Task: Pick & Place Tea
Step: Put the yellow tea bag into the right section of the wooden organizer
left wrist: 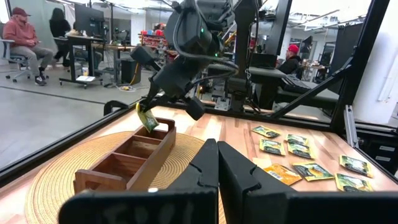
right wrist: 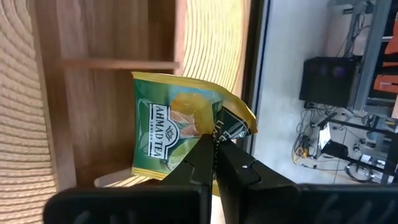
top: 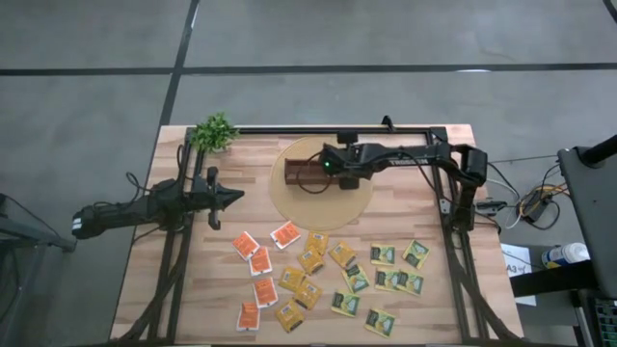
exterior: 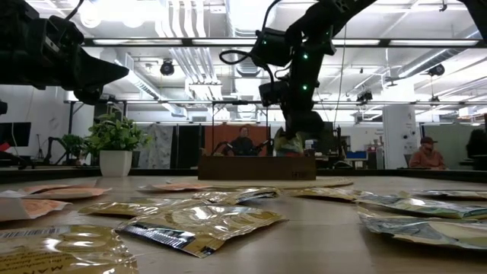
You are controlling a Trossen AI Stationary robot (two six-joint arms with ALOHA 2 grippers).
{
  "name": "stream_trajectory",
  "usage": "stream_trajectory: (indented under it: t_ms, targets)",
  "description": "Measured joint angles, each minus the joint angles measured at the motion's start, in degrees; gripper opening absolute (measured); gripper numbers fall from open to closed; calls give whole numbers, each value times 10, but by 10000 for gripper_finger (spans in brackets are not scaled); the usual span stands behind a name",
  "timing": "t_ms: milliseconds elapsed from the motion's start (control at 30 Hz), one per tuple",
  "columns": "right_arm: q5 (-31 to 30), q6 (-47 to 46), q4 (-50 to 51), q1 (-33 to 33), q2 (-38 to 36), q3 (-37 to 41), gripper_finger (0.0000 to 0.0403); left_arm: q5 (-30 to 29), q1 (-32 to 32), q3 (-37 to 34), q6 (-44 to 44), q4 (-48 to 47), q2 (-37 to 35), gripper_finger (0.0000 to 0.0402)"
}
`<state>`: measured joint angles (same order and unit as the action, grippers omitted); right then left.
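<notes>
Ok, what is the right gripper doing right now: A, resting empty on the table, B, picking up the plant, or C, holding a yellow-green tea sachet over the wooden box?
C: the right gripper pinches a yellow-green tea sachet just above an end compartment of the wooden box.

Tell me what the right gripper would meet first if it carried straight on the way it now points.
Pointing down, the right gripper, shut on a yellow-green tea sachet, would probably first meet the floor of an end compartment of the wooden box just beneath it; how far above it hangs is unclear.
</notes>
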<state>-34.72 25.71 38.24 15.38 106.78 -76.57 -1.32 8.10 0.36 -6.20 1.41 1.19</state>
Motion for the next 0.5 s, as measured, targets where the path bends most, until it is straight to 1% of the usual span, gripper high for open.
stream_trajectory:
  t_ms: [200,500]
  targets:
    - [0,0,-15,0,0,22,8,0,0,0,0,0,0,0]
    - [1,4,-42,0,0,29,8,0,0,0,0,0,0,0]
